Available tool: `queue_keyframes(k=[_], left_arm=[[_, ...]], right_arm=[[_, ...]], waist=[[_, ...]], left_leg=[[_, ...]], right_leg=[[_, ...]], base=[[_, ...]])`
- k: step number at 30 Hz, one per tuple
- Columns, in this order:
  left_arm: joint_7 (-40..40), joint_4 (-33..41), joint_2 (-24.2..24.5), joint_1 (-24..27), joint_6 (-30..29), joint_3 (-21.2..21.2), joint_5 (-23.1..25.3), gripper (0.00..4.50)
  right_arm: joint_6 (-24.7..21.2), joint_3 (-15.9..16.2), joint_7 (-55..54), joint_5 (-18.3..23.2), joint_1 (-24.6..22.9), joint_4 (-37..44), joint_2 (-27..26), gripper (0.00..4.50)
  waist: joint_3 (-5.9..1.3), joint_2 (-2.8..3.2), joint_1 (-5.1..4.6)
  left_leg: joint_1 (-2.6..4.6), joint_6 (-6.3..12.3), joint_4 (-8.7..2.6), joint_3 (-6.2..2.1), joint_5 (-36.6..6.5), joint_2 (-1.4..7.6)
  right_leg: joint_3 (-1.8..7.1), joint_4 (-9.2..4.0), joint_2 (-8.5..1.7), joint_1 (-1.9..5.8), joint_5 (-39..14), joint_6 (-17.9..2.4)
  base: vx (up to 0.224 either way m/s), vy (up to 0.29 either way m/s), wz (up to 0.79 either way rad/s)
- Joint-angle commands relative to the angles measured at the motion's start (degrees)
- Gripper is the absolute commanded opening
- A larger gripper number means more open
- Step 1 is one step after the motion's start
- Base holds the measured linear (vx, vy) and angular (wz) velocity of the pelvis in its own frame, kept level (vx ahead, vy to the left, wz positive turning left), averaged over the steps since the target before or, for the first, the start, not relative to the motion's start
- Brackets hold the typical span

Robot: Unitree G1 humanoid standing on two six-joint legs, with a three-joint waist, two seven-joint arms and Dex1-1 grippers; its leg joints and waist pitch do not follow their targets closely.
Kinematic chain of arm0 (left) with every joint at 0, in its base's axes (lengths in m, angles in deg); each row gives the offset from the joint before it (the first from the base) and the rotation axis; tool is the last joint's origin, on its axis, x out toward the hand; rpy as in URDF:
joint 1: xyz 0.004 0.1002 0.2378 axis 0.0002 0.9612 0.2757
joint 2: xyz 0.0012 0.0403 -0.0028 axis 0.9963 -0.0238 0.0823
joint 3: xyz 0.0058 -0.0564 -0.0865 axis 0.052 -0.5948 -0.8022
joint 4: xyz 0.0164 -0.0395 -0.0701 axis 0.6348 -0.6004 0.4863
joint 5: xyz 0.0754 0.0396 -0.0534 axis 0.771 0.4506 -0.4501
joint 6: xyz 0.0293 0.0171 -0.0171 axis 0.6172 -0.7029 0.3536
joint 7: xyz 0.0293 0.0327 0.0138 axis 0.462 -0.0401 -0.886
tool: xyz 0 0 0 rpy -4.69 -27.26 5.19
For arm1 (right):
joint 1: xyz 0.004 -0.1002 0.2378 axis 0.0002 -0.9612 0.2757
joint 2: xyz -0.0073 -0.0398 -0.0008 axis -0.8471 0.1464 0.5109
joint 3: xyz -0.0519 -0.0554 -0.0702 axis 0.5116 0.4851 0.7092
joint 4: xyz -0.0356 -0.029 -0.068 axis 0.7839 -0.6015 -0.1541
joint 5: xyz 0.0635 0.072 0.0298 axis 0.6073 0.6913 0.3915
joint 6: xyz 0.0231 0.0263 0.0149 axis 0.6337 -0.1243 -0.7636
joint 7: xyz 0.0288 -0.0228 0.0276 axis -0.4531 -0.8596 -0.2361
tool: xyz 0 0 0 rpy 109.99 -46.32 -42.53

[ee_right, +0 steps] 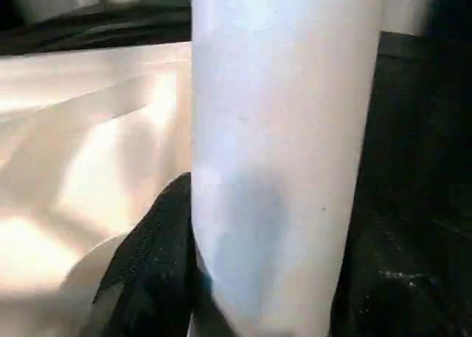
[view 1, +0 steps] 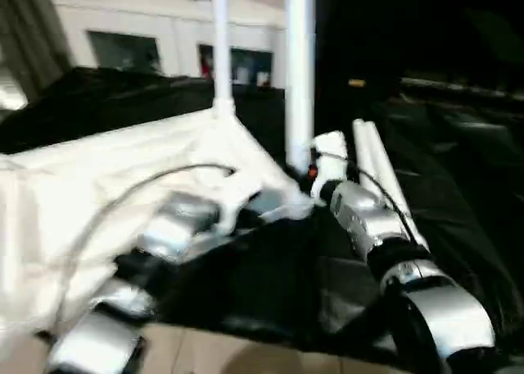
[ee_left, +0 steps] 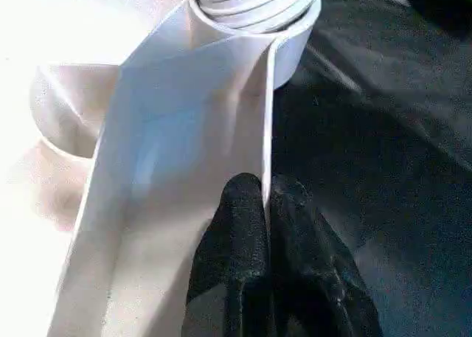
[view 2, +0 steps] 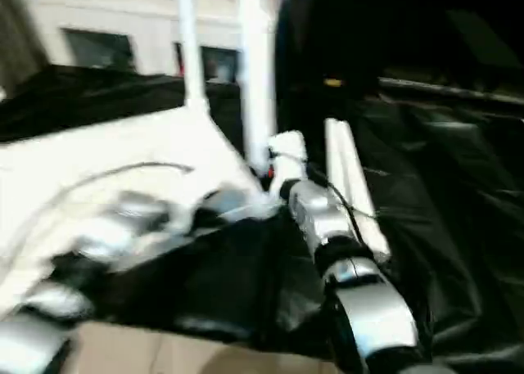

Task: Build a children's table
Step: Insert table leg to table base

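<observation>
Your left claw (ee_left: pixel 265 204) pinches the thin rim of the white ribbed plastic tabletop (view 1: pixel 123 177), upside down on the black-draped surface (view 1: pixel 458 186). Your right claw (ee_right: pixel 265 307), half open, grips the upright white tapered tube leg (view 1: pixel 300 71) at the near corner socket. Light, stiff, slippery plastic: hold the leg low.

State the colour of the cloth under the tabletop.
Black: the cloth around the white tabletop shows best in the left eye view.

Tabletop: white ribbed plastic rectangular tabletop (view 1: pixel 123 177), underside up on black-covered surface.
Fitted legs: two white tapered tube legs (view 1: pixel 300 71) upright in corner sockets.
Loose legs: two white tube legs (view 1: pixel 378 173) lying beside it.
</observation>
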Motion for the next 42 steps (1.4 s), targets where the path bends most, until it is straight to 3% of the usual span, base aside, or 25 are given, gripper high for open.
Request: queue_keyframes(k=[1, 3, 5, 10, 11, 13, 14, 16, 18, 19, 20, 22, 23, 25, 26, 28, 29, 31, 32, 35, 38, 39, 42], left_arm=[[-7.95, -2.86, 0.75, -1.43, -1.86, -4.34, 1.63, 0.00], [-13.43, -4.85, -2.73, -2.48, -1.32, -5.86, 1.97, 0.00], [-15.51, -6.26, -3.56, -3.33, -0.14, -5.99, 2.25, 0.00], [-14.36, -6.47, -1.11, -3.32, 4.97, -4.64, 2.79, 0.00], [-12.50, -5.55, -0.19, -2.72, 8.00, -3.93, 2.92, 0.00], [-11.20, -4.74, 0.42, -2.21, 8.86, -3.68, 2.97, 0.00], [-9.55, -3.89, 1.15, -1.59, 9.44, -3.42, 2.92, 0.00], [-6.51, -2.19, 2.09, -0.48, 12.77, -2.78, 2.43, 0.00], [2.62, 4.27, 4.88, 3.17, 18.24, -1.83, -0.74, 0.00], [2.62, 4.27, 4.88, 3.17, 18.24, -1.83, -0.74, 0.00], [5.13, 6.42, 5.83, 4.19, 18.00, -1.83, -2.05, 0.29], [8.00, 8.77, 7.14, 5.24, 17.15, -2.16, -4.19, 0.57], [10.54, 10.89, 8.11, 5.99, 16.07, -2.94, -6.48, 0.57], [12.40, 12.62, 8.69, 6.43, 15.41, -3.81, -8.24, 0.67], [12.85, 13.03, 8.82, 6.49, 15.21, -4.19, -8.71, 0.94], [14.99, 16.98, 8.76, 6.14, 11.18, -8.12, -13.65, 1.00], [16.45, 19.54, 8.52, 5.42, 8.23, -10.69, -17.43, 1.15], [16.46, 19.72, 8.02, 4.46, 7.19, -11.75, -18.95, 1.30], [16.27, 19.90, 7.46, 3.70, 6.17, -12.55, -20.28, 1.40], [14.01, 19.20, 4.56, -0.09, 2.27, -16.13, -25.46, 1.60], [12.90, 18.45, 3.58, -1.55, 1.34, -17.48, -27.24, 1.82], [12.47, 17.71, 3.16, -2.56, 0.31, -18.20, -28.10, 1.88], [10.83, 16.24, 2.14, -4.77, -2.39, -19.25, -28.58, 2.15]], right_arm=[[-4.08, -2.56, -7.52, -0.04, -4.86, -7.83, 1.99, 1.90], [-2.12, -3.97, -12.42, 0.92, -4.27, -8.03, 0.76, 1.90], [-0.25, -4.26, -13.13, 0.70, -3.63, -7.91, -0.46, 1.90], [4.30, -5.01, -5.61, 1.71, -2.79, -5.40, -1.85, 1.90], [4.98, -5.19, -2.88, 2.46, -2.88, -4.28, -1.75, 1.90], [5.43, -5.37, -0.50, 3.23, -3.00, -3.22, -1.69, 1.90], [5.87, -5.65, 2.58, 4.46, -3.19, -1.82, -1.69, 1.90], [5.68, -5.85, 5.28, 5.64, -3.40, -0.04, -1.45, 1.90], [4.42, -6.25, 13.34, 8.66, -4.07, 6.12, -0.10, 1.90], [4.42, -6.25, 13.34, 8.66, -4.07, 6.12, -0.10, 1.90], [3.53, -6.20, 15.58, 9.41, -4.30, 8.48, 0.51, 1.90], [1.90, -6.23, 18.91, 10.21, -4.59, 11.67, 1.40, 1.90], [-0.13, -5.70, 21.64, 10.90, -5.06, 14.53, 2.38, 1.90], [-1.66, -4.97, 23.34, 11.02, -5.47, 16.54, 3.20, 1.90], [-2.07, -4.73, 23.85, 10.93, -5.58, 17.10, 3.47, 1.90], [-5.56, -2.74, 27.71, 11.43, -7.35, 22.88, 5.59, 1.90], [-9.64, -1.40, 30.82, 12.94, -8.95, 28.15, 7.11, 1.90], [-11.42, -0.71, 32.30, 13.57, -9.58, 30.40, 7.86, 1.90], [-12.82, -0.26, 33.40, 14.04, -10.18, 32.26, 8.34, 1.90], [-17.64, 1.51, 36.45, 15.77, -12.63, 39.26, 9.88, 1.90], [-19.11, 1.84, 36.96, 16.32, -13.38, 41.34, 10.13, 1.90], [-19.27, 2.05, 36.99, 16.31, -13.67, 42.09, 10.16, 1.90], [-21.86, 2.69, 36.57, 16.97, -15.15, 46.36, 10.56, 1.90]], waist=[[-1.63, 0.93, -0.18], [-1.75, 0.61, 0.18], [-1.99, 0.49, 0.33], [-2.31, 0.37, 0.05], [-2.54, 0.31, -0.16], [-2.72, 0.31, -0.53], [-2.95, 0.30, -0.96], [-2.99, 0.30, -1.22], [-3.57, 0.16, -1.28], [-3.57, 0.16, -1.28], [-4.10, -0.02, -1.15], [-3.99, 0.30, -1.03], [-3.89, 0.40, -0.86], [-4.10, 0.63, -0.79], [-3.71, 0.74, -0.72], [-3.35, 0.59, -0.48], [-3.22, 0.73, -0.19], [-3.10, 0.81, 0.20], [-2.58, 0.73, 0.12], [-2.30, 0.84, 0.28], [-2.46, 0.64, 0.36], [-2.56, 0.83, 0.42], [-2.58, 0.53, 0.22]], left_leg=[[0.18, -0.90, -4.39, -0.60, -18.98, 1.61], [0.30, -0.68, -4.35, -0.43, -18.35, 1.67], [-0.63, -0.51, -4.40, -0.50, -15.60, 1.55], [-1.69, 0.98, -4.19, -0.57, -12.26, 1.47], [-2.15, 1.58, -4.02, -0.69, -9.56, 1.51], [-2.33, 2.23, -3.71, -0.65, -6.84, 1.52], [-2.34, 3.67, -3.17, -0.45, -3.64, 1.33], [-2.51, 4.86, -2.93, -0.44, -1.14, 1.23], [-2.60, 7.24, -2.28, -0.33, 1.43, 1.37], [-2.60, 7.24, -2.28, -0.33, 1.43, 1.37], [-2.59, 10.02, -1.42, -0.08, 6.61, 0.87], [-3.02, 12.35, -0.87, 0.04, 9.93, 0.72], [-3.20, 12.69, -0.62, 0.06, 9.92, 0.77], [-2.92, 13.06, -0.47, 0.03, 9.83, 1.08], [-2.98, 12.96, -0.50, 0.09, 9.07, 1.35], [-2.99, 11.79, -0.69, 0.21, 6.36, 1.59], [-2.93, 10.94, -0.73, 0.20, 5.37, 1.83], [-2.81, 10.32, -0.74, 0.25, 3.95, 1.91], [-2.75, 8.13, -1.25, 0.40, -1.13, 1.78], [-2.45, 4.68, -1.66, 0.39, -5.01, 1.70], [-2.76, 3.29, -1.85, 0.07, -5.09, 1.53], [-2.67, 3.18, -1.78, 0.05, -4.72, 1.49], [-2.91, 3.44, -1.56, 0.06, -2.26, 1.14]], right_leg=[[3.40, -5.88, -4.44, 0.48, -21.42, -7.96], [3.48, -5.94, -4.33, 0.22, -19.53, -7.22], [3.49, -5.46, -4.27, 0.86, -16.47, -7.03], [3.34, -5.03, -4.35, 1.47, -11.91, -7.00], [3.25, -4.52, -4.29, 1.86, -8.06, -7.47], [3.18, -3.93, -4.16, 2.04, -3.20, -8.26], [3.16, -3.35, -3.97, 2.13, 3.06, -10.10], [3.05, -3.00, -3.89, 2.28, 7.34, -11.96], [3.18, -2.16, -4.02, 2.52, 13.82, -14.27], [3.18, -2.16, -4.02, 2.52, 13.82, -14.27], [3.14, -0.98, -3.34, 2.42, 22.68, -15.58], [3.10, -0.37, -3.27, 1.96, 27.44, -16.60], [3.02, -0.20, -3.27, 1.82, 28.05, -16.72], [2.89, -0.03, -3.27, 1.50, 27.63, -16.98], [2.73, -0.23, -3.24, 1.15, 24.56, -17.28], [2.78, -0.50, -3.41, 1.39, 19.79, -17.61], [2.77, -0.63, -3.37, 1.20, 17.80, -17.68], [2.80, -0.80, -3.39, 1.09, 15.98, -17.37], [2.89, -1.58, -3.52, 1.12, 9.16, -16.52], [3.19, -2.33, -3.71, 1.20, 2.18, -14.34], [3.15, -2.47, -3.88, 1.68, 0.55, -13.05], [3.15, -2.50, -3.91, 1.59, 0.86, -12.90], [3.20, -2.26, -3.57, 1.79, 4.36, -12.68]], base=[[0.000, 0.000, 0.00], [0.000, 0.000, 0.00], [0.000, 0.000, 0.00], [0.000, 0.000, 0.00], [0.000, 0.000, 0.00], [0.000, 0.000, 0.00], [0.000, 0.000, 0.00], [0.000, 0.000, 0.00], [0.000, 0.000, 0.00], [0.000, 0.000, 0.00], [0.000, 0.000, 0.00], [0.000, 0.000, 0.00], [0.000, 0.000, 0.00], [0.000, 0.000, 0.00], [0.000, 0.000, 0.00], [0.000, 0.000, 0.00], [0.000, 0.000, 0.00], [0.000, 0.000, 0.00], [0.000, 0.000, 0.00], [0.000, 0.000, 0.00], [0.000, 0.000, 0.00], [0.000, 0.000, 0.00], [0.000, 0.000, 0.00]])
